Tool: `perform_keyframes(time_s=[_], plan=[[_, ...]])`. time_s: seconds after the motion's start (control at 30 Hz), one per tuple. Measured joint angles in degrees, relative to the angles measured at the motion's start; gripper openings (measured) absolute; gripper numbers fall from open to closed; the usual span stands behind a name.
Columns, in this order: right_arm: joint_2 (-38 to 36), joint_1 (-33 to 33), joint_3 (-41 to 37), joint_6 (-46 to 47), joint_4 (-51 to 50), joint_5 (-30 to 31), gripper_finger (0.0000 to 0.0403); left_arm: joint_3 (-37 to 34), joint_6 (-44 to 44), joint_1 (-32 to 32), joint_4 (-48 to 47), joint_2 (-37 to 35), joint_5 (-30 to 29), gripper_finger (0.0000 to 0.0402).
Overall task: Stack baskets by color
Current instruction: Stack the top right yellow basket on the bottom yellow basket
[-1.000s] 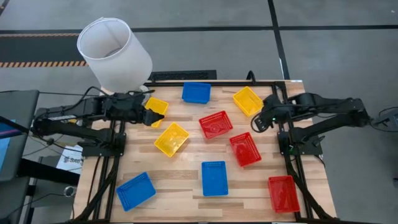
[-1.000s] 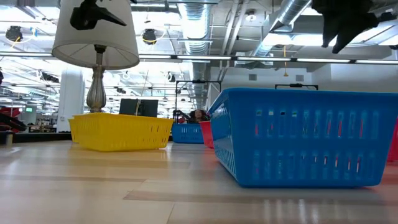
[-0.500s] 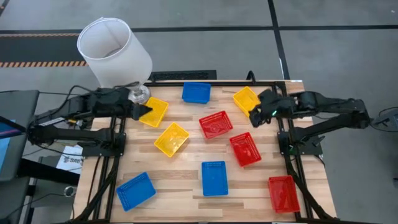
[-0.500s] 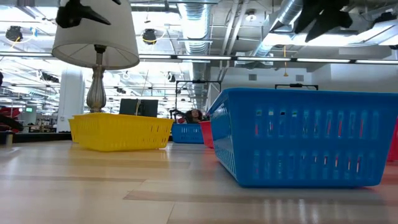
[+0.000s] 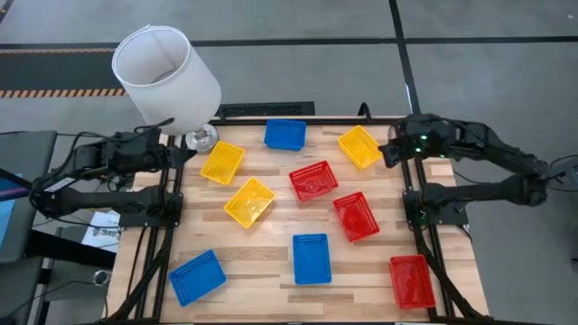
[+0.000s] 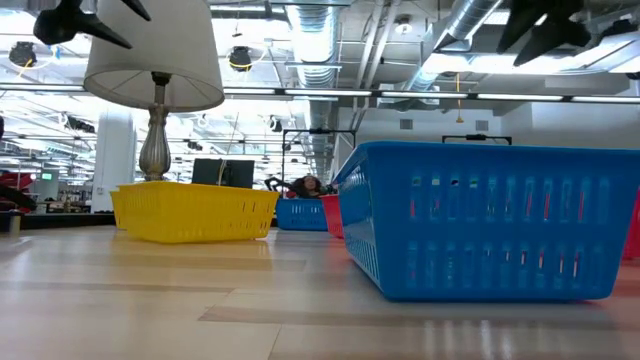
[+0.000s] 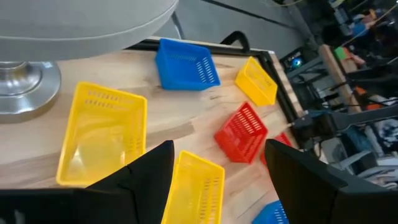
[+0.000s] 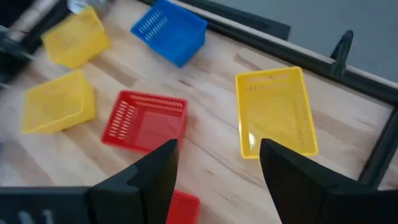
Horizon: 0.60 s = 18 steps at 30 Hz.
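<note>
Just ahead of the right gripper's [image 8: 214, 177] spread, empty fingers, a yellow basket [image 8: 275, 112] was seen, its long axis running away from them.

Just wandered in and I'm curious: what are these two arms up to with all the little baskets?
Nothing is stacked yet. Nine baskets lie scattered singly on the wooden table: three yellow, three red, three blue. The left pincer hangs open at the table's left edge beside the lamp, the right pincer open near a yellow basket. Neither holds anything.
</note>
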Motion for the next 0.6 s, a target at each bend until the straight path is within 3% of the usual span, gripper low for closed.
perform_keyframes(time_s=[0.3, 0.6], plan=[[-9.8, 9.4, -0.8, 9.1, -0.2, 2.4, 0.0249, 0.0, 0.9, 0.0, 2.3, 0.2, -0.9, 0.0241], [-15.2, 17.8, -13.3, 16.6, 11.1, 4.3, 0.0249, -5.1, 1.0, -2.7, 13.0, 1.4, 0.9, 0.0241]])
